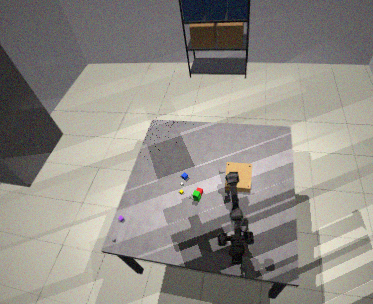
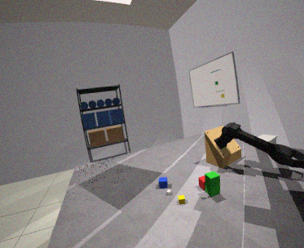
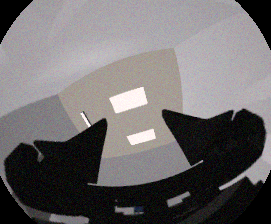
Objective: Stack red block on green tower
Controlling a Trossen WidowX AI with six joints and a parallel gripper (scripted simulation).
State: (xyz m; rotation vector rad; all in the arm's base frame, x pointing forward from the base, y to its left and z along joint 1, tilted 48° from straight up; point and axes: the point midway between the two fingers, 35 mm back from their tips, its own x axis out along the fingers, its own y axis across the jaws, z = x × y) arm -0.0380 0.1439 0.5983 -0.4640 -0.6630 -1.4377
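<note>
Hanging above a tan wooden wedge block (image 2: 221,152), the claw (image 2: 225,139) stands with its matte black fingers spread nearly as wide as they go, and nothing sits between them. From the wrist view the two dark fingers frame only pale ceiling and wall, so the claw is tilted upward, away from the table. The jointed black arm (image 2: 272,148) reaches back from it toward the near table edge.

Off to the claw's side and lower down, on the grey table (image 1: 159,235), the red block (image 2: 201,182) is a small plain cube with flat, glossy-free faces. It rests on the table surface, touching or just beside the green tower (image 2: 212,183), a taller upright prism of bright uniform green; from the exterior view the tower partly hides it. Both are well apart from the claw.

Further from the claw than that pair lie a blue cube (image 2: 163,182), a smaller yellow cube (image 2: 182,199) and a tiny white cube (image 2: 169,191) between them. A small purple piece (image 1: 120,218) lies alone far across the table, near its edge. The tabletop shows banded grey patches and a speckled corner.

Beyond the table, against the wall, stands a black metal shelf rack (image 2: 79,107) holding blue round items, blue boxes and brown cartons. A framed whiteboard (image 2: 207,91) hangs on the side wall.
</note>
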